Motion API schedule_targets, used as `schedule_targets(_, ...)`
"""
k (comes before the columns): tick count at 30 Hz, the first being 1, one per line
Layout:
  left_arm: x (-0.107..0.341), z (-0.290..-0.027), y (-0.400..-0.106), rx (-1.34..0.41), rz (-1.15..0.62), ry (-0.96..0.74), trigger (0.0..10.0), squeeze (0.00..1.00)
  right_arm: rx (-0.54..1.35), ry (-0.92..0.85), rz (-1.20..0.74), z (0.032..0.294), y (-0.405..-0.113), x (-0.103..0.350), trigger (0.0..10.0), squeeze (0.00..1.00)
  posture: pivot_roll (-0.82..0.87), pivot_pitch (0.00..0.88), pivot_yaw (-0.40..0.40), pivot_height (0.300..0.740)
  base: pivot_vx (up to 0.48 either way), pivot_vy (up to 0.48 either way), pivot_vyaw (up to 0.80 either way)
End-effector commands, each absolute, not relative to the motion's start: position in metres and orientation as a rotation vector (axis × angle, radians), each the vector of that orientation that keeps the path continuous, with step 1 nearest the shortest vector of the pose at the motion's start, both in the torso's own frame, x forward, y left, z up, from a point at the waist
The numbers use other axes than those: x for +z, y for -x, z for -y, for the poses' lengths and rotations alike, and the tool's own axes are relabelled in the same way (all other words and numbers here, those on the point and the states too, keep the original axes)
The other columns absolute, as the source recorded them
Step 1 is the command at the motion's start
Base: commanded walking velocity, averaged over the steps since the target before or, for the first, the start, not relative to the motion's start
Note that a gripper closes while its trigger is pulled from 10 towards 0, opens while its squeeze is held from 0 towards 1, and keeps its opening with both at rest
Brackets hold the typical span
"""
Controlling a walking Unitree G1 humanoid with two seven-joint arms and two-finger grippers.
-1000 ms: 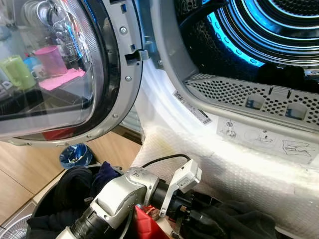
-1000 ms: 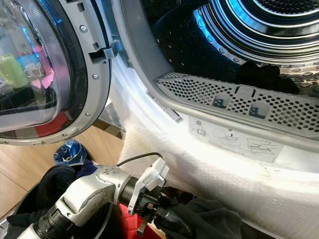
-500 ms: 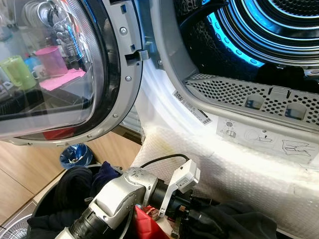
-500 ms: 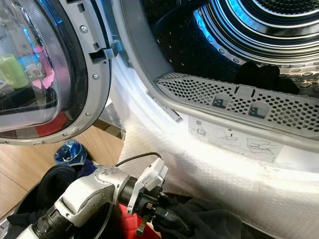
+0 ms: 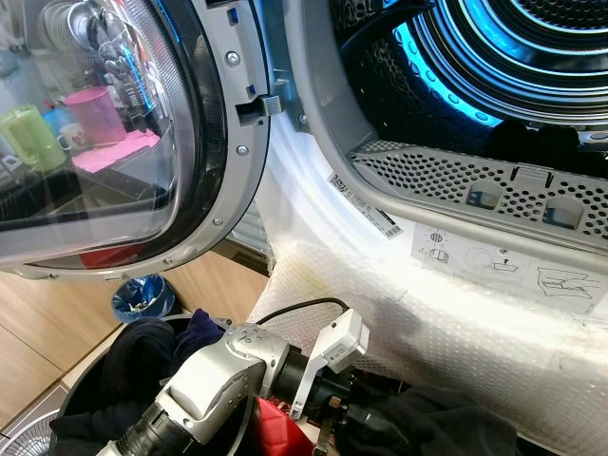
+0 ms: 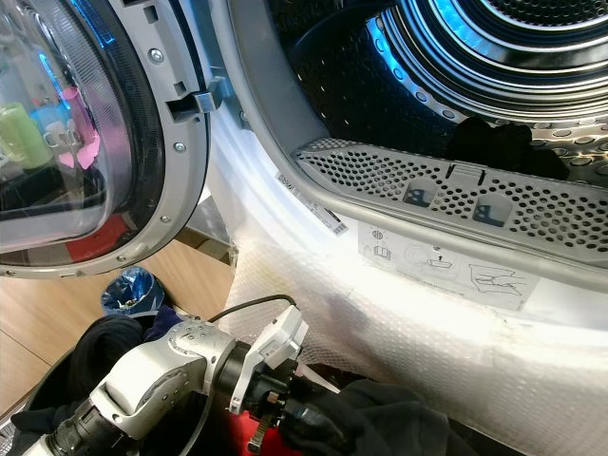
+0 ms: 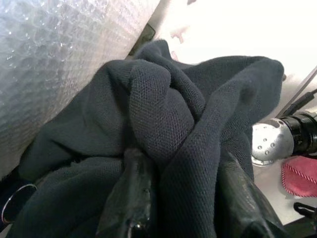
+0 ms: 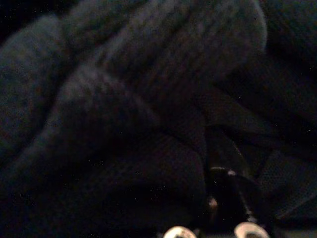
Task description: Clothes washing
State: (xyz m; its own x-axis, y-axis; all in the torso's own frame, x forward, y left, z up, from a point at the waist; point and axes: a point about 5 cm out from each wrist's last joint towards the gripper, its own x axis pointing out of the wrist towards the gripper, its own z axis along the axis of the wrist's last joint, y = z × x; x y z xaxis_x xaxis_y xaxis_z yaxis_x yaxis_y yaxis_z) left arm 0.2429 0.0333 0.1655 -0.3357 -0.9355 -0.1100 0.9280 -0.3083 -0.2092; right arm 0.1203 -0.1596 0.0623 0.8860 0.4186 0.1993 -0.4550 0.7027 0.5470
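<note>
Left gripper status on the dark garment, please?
Left gripper shut on dark garment, low by the basket. Drum open. Bubble-wrapped front between.

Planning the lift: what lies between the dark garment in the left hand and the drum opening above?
The bubble-wrapped front and perforated grey rim, seen in the eye views.

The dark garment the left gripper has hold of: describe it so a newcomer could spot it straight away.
Start at the open washing machine drum and drop to its bubble-wrapped front. At the foot of the wrap, the left gripper pinches a bunched dark navy garment. Its fine mesh weave and its place between the black fingers set it apart from the dark clothes in the basket.
</note>
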Motion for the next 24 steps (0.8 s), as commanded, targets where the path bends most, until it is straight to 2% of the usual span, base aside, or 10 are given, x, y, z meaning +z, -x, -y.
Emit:
schedule_targets(1,0.166,-0.035,-0.239,-1.911,-0.285,0.035,9.8,1.0,0.512,-0.639,0.102,0.156,-0.122,0.07,0.0,0.0,0.02,0.095,0.142,0.74,0.0,0.0,0.0)
schedule_targets(4,0.167,-0.037,-0.238,-1.928,-0.282,0.031,10.0,0.96,0.517,-0.641,0.101,0.155,-0.124,0.07,0.0,0.0,0.02,0.096,0.141,0.74,0.0,0.0,0.0)
schedule_targets(6,0.167,-0.041,-0.235,-1.96,-0.295,0.03,10.0,1.0,0.516,-0.642,0.099,0.155,-0.124,0.07,0.0,0.0,0.02,0.096,0.139,0.74,0.0,0.0,0.0)
schedule_targets(13,0.164,-0.055,-0.24,-1.931,-0.323,-0.014,10.0,1.0,0.521,-0.645,0.098,0.155,-0.124,0.069,0.0,0.0,0.03,0.097,0.138,0.74,0.0,0.0,0.0)
schedule_targets(18,0.164,-0.087,-0.246,-1.896,-0.403,-0.046,10.0,1.0,0.524,-0.647,0.095,0.156,-0.124,0.069,0.0,0.0,0.03,0.099,0.136,0.74,0.0,0.0,0.0)
schedule_targets(24,0.166,-0.107,-0.248,-1.877,-0.444,-0.082,10.0,1.0,0.528,-0.65,0.093,0.157,-0.125,0.068,0.0,0.0,0.04,0.096,0.136,0.74,0.0,0.0,0.0)
